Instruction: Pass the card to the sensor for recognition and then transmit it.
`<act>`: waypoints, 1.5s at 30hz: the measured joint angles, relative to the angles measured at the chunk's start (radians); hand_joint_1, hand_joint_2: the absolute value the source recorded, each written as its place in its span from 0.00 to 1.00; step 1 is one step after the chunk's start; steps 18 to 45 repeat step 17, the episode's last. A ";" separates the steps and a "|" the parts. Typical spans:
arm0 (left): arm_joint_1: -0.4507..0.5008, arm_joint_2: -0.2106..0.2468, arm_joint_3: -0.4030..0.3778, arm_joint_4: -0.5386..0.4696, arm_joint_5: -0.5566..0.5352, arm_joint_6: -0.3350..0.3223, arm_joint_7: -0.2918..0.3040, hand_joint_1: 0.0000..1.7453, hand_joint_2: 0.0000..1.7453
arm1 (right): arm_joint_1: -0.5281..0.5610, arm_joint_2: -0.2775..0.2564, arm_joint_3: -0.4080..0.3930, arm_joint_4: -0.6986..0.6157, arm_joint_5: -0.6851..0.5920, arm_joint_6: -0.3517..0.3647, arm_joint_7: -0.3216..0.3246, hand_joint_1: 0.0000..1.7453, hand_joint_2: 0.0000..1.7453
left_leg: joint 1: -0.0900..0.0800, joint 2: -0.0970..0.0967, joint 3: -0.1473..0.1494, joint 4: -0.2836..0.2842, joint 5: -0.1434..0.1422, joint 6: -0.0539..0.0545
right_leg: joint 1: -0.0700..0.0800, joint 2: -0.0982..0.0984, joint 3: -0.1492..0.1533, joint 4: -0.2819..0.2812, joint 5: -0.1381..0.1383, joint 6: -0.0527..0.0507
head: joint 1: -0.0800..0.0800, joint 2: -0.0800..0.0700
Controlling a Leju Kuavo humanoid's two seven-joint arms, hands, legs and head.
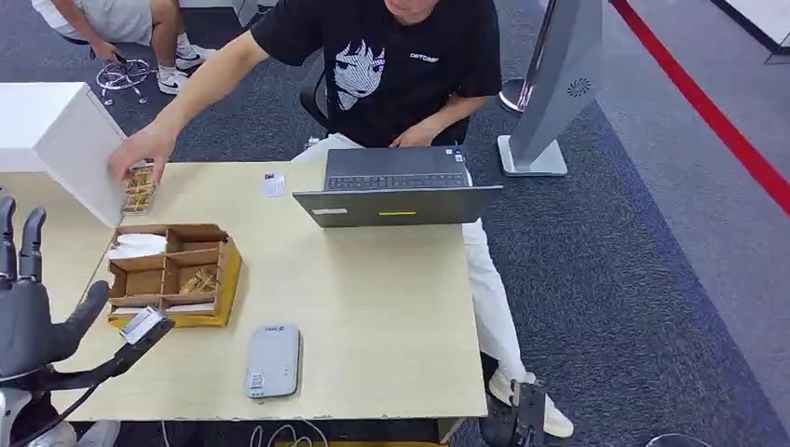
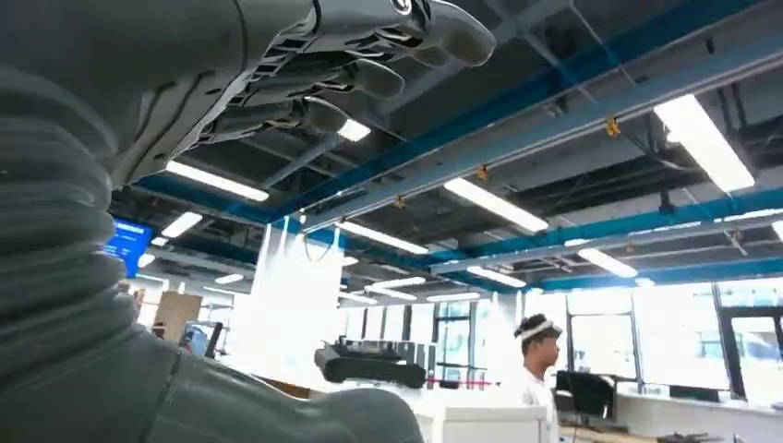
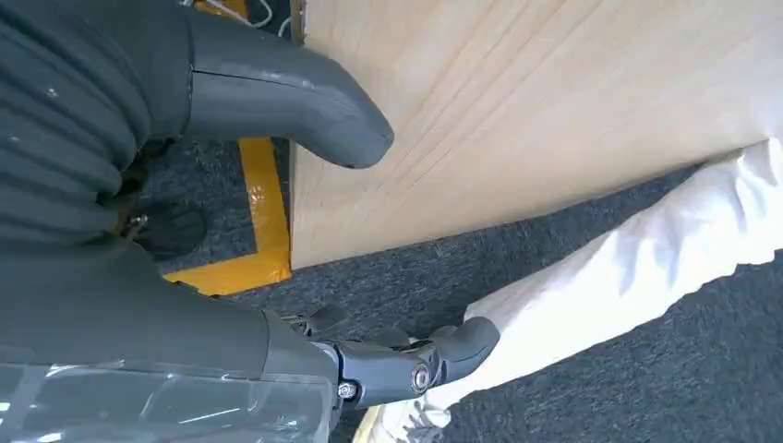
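My left hand (image 1: 28, 307) is spread and empty, right hand (image 3: 277, 231) likewise, so reaching past the box (image 1: 172, 275) may knock the card (image 1: 273, 183).

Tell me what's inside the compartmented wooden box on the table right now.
In the wooden box: white cards in the back-left compartment, gold-wrapped items in a middle one, white items in the front ones, other sections look empty. The left hand covers the near-left corner, so that part can't be seen.
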 joint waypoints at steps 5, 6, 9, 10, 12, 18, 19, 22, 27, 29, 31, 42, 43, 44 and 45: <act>0.135 -0.023 0.048 -0.154 0.114 0.186 -0.103 0.00 1.00 | 0.010 0.000 -0.024 -0.022 -0.018 -0.015 -0.004 0.00 1.00 | -0.001 0.000 0.000 0.000 0.000 0.000 | 0.000 0.000 0.000 0.000 0.000 0.000 | 0.000 0.000; 0.175 -0.039 0.062 -0.192 0.172 0.246 -0.152 0.00 1.00 | 0.014 0.000 -0.034 -0.031 -0.018 -0.015 -0.004 0.00 1.00 | -0.002 0.000 0.000 0.000 -0.001 0.001 | 0.000 0.000 0.000 0.000 -0.001 0.001 | 0.000 0.000; 0.265 -0.170 0.159 -0.326 0.521 0.356 -0.485 0.00 1.00 | 0.029 0.001 -0.075 -0.066 -0.037 0.047 0.031 0.00 1.00 | -0.005 -0.004 -0.001 0.000 -0.003 0.004 | -0.003 -0.003 0.002 -0.001 -0.004 0.005 | 0.000 0.000; 0.292 -0.225 0.211 -0.360 0.630 0.357 -0.573 0.00 1.00 | 0.034 0.003 -0.093 -0.075 -0.071 0.099 0.064 0.00 1.00 | -0.006 -0.005 0.000 0.000 -0.004 0.006 | -0.004 -0.004 0.003 -0.001 -0.006 0.005 | 0.000 0.000; 0.355 -0.298 0.304 -0.393 0.817 0.333 -0.609 0.00 1.00 | 0.044 0.005 -0.139 -0.085 -0.180 0.243 0.141 0.00 1.00 | -0.007 -0.005 0.003 0.000 -0.006 0.008 | -0.005 -0.004 0.005 -0.001 -0.008 0.008 | 0.000 0.000; 0.420 -0.398 0.476 -0.411 0.954 0.266 -0.621 0.00 1.00 | 0.070 0.009 -0.267 -0.086 -0.289 0.410 0.208 0.00 1.00 | -0.008 -0.016 0.002 0.000 -0.005 0.009 | -0.007 -0.015 0.007 -0.001 -0.011 0.010 | -0.001 0.000; 0.420 -0.398 0.476 -0.411 0.954 0.266 -0.621 0.00 1.00 | 0.070 0.009 -0.267 -0.086 -0.289 0.410 0.208 0.00 1.00 | -0.008 -0.016 0.002 0.000 -0.005 0.009 | -0.007 -0.015 0.007 -0.001 -0.011 0.010 | -0.001 0.000; 0.420 -0.398 0.476 -0.411 0.954 0.266 -0.621 0.00 1.00 | 0.070 0.009 -0.267 -0.086 -0.289 0.410 0.208 0.00 1.00 | -0.008 -0.016 0.002 0.000 -0.005 0.009 | -0.007 -0.015 0.007 -0.001 -0.011 0.010 | -0.001 0.000; 0.420 -0.398 0.476 -0.411 0.954 0.266 -0.621 0.00 1.00 | 0.070 0.009 -0.267 -0.086 -0.289 0.410 0.208 0.00 1.00 | -0.008 -0.016 0.002 0.000 -0.005 0.009 | -0.007 -0.015 0.007 -0.001 -0.011 0.010 | -0.001 0.000; 0.420 -0.398 0.476 -0.411 0.954 0.266 -0.621 0.00 1.00 | 0.070 0.009 -0.267 -0.086 -0.289 0.410 0.208 0.00 1.00 | -0.008 -0.016 0.002 0.000 -0.005 0.009 | -0.007 -0.015 0.007 -0.001 -0.011 0.010 | -0.001 0.000; 0.420 -0.398 0.476 -0.411 0.954 0.266 -0.621 0.00 1.00 | 0.070 0.009 -0.267 -0.086 -0.289 0.410 0.208 0.00 1.00 | -0.008 -0.016 0.002 0.000 -0.005 0.009 | -0.007 -0.015 0.007 -0.001 -0.011 0.010 | -0.001 0.000; 0.420 -0.398 0.476 -0.411 0.954 0.266 -0.621 0.00 1.00 | 0.070 0.009 -0.267 -0.086 -0.289 0.410 0.208 0.00 1.00 | -0.008 -0.016 0.002 0.000 -0.005 0.009 | -0.007 -0.015 0.007 -0.001 -0.011 0.010 | -0.001 0.000; 0.420 -0.398 0.476 -0.411 0.954 0.266 -0.621 0.00 1.00 | 0.070 0.009 -0.267 -0.086 -0.289 0.410 0.208 0.00 1.00 | -0.008 -0.016 0.002 0.000 -0.005 0.009 | -0.007 -0.015 0.007 -0.001 -0.011 0.010 | -0.001 0.000; 0.420 -0.398 0.476 -0.411 0.954 0.266 -0.621 0.00 1.00 | 0.070 0.009 -0.267 -0.086 -0.289 0.410 0.208 0.00 1.00 | -0.008 -0.016 0.002 0.000 -0.005 0.009 | -0.007 -0.015 0.007 -0.001 -0.011 0.010 | -0.001 0.000; 0.420 -0.398 0.476 -0.411 0.954 0.266 -0.621 0.00 1.00 | 0.070 0.009 -0.267 -0.086 -0.289 0.410 0.208 0.00 1.00 | -0.008 -0.016 0.002 0.000 -0.005 0.009 | -0.007 -0.015 0.007 -0.001 -0.011 0.010 | -0.001 0.000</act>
